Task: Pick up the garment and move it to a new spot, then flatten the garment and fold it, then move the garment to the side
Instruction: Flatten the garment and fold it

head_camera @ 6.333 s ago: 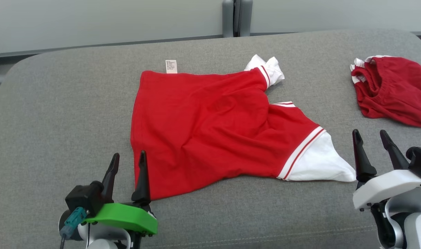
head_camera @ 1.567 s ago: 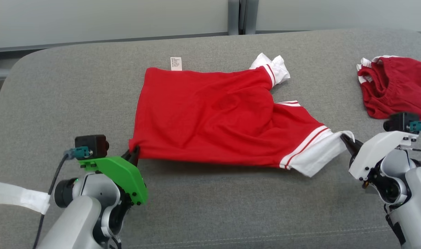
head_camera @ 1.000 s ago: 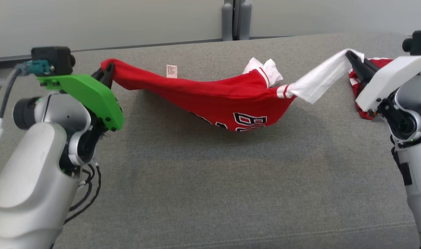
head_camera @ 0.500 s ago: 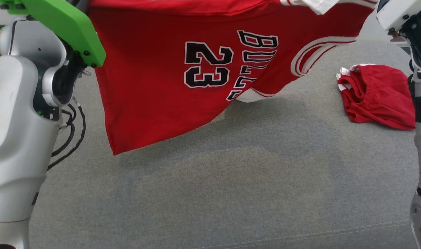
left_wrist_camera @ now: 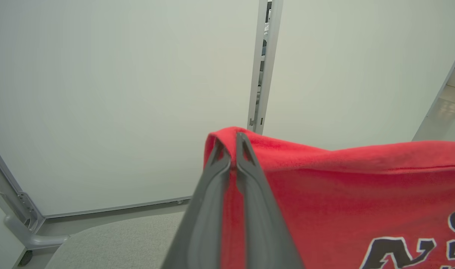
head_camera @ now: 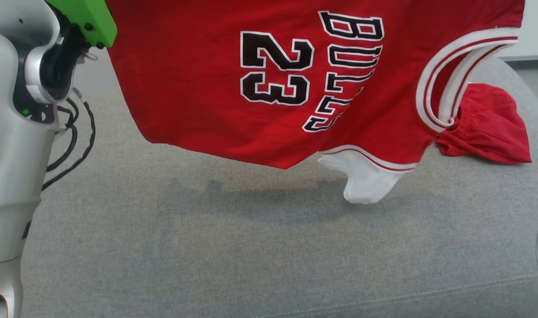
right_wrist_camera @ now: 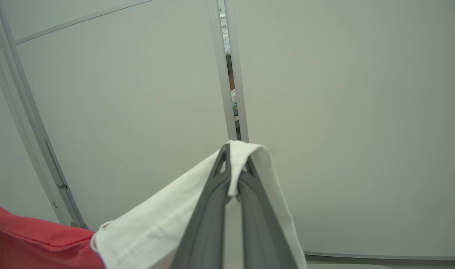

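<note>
Quick count: there was one red jersey [head_camera: 198,88]. It had two white sleeves, a lower sleeve [head_camera: 366,181] and an upper sleeve [right_wrist_camera: 156,224], plus two big digits [head_camera: 275,68] on the front. One other red garment [head_camera: 485,128] lay on the single grey cushion [head_camera: 251,247]. Two grippers total, the left gripper [left_wrist_camera: 230,140] and the right gripper [right_wrist_camera: 234,157], so four fingers [left_wrist_camera: 208,209] all told. Behind them I counted two big wall panels [left_wrist_camera: 119,93].
</note>
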Motion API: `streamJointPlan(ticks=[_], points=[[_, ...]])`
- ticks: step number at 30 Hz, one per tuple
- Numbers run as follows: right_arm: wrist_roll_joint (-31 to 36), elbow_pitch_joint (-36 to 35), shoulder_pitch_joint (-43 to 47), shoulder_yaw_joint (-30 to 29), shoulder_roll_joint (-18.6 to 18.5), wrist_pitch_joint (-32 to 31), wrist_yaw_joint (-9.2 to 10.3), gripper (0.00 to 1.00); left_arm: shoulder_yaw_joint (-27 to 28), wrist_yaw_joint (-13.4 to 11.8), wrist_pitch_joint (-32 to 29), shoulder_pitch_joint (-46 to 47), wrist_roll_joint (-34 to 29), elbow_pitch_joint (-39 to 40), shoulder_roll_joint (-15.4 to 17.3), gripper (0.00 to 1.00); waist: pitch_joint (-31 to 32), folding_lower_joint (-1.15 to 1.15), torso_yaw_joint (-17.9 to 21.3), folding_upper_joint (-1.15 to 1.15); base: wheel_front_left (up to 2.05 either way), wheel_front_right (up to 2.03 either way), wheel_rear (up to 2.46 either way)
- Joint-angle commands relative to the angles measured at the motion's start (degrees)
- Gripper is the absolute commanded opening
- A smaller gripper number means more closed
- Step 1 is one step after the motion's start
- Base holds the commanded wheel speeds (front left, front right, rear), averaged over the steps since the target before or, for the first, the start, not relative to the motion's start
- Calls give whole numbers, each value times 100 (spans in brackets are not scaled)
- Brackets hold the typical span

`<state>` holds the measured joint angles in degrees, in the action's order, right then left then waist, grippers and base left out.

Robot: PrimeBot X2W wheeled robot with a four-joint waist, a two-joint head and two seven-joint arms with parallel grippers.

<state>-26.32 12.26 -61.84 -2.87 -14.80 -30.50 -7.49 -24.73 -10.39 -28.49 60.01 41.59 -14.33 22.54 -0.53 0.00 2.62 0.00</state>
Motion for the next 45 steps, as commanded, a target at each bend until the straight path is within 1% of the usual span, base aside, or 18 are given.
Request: streamJointPlan(ticks=[1, 7, 9, 12, 14, 17, 21, 24, 28, 31, 34, 38, 43, 44, 45], points=[[65, -25, -92, 1, 40, -40, 0, 0, -15, -27, -15, 120, -69, -16, 45, 0, -91, 0, 16, 0, 0, 0, 0], [257, 83, -554, -43, 182, -211, 0, 0, -14, -120, -131, 517, -90, -159, -64, 0, -601, 0, 8, 0, 0, 0, 0], [363, 180, -751, -64, 245, -190, 0, 0, -43, -134, -157, 703, -135, -243, -109, 0, -856, 0, -12, 0, 0, 0, 0], [559, 348, -1171, -44, 303, 33, 0, 0, -35, -192, -99, 1068, -206, -431, -178, 0, -1333, 0, -33, 0, 0, 0, 0], [759, 529, -1483, 0, 365, 268, 0, 0, 106, -284, 92, 1386, -205, -578, -303, 0, -1679, 0, -27, 0, 0, 0, 0], [1076, 885, -1971, 50, 461, 716, 0, 0, 219, -348, 494, 1809, -337, -885, -405, 0, -2101, 0, -6, 0, 0, 0, 0], [1582, 1445, -2689, 16, 574, 1441, 0, 0, 310, -369, 1274, 2411, -578, -1343, -546, 0, -2465, 0, 37, 0, 0, 0, 0], [1959, 1865, -3166, -92, 629, 2057, 1, 0, 377, -317, 1990, 2803, -739, -1655, -650, 0, -2687, 0, 73, 0, 0, 0, 0], [2333, 2403, -3586, -185, 743, 2806, 1, 0, 439, -173, 2988, 3218, -899, -2101, -727, 0, -2935, 0, 145, 0, 0, 0, 0], [2427, 2795, -3757, -331, 858, 3176, 1, 0, 491, -71, 3460, 3392, -929, -2468, -808, 0, -3193, 0, 206, 0, 0, 0, 0], [2346, 3177, -3714, -196, 958, 3387, 0, 0, 496, 70, 3681, 3345, -868, -2849, -810, 0, -3453, 0, 278, 0, 0, 0, 0], [2042, 3484, -3563, 138, 936, 3576, 1, 0, 556, 239, 3878, 3208, -765, -3254, -730, 0, -3621, 0, 343, 0, 0, 0, 0], [1581, 3493, -3360, 673, 810, 3635, 1, 0, 559, 493, 3869, 3127, -668, -3619, -651, 0, -3646, 0, 401, 0, 0, 0, 0], [1581, 3493, -3360, 673, 810, 3635, 1, 0, 559, 493, 3869, 3127, -668, -3619, -651, 0, -3646, 0, 401, 0, 0, 0, 0], [1442, 3457, -3298, 776, 778, 3608, 1, 0, 551, 555, 3832, 3091, -639, -3675, -641, 0, -3642, 0, 401, 0, 0, 0, 0]])
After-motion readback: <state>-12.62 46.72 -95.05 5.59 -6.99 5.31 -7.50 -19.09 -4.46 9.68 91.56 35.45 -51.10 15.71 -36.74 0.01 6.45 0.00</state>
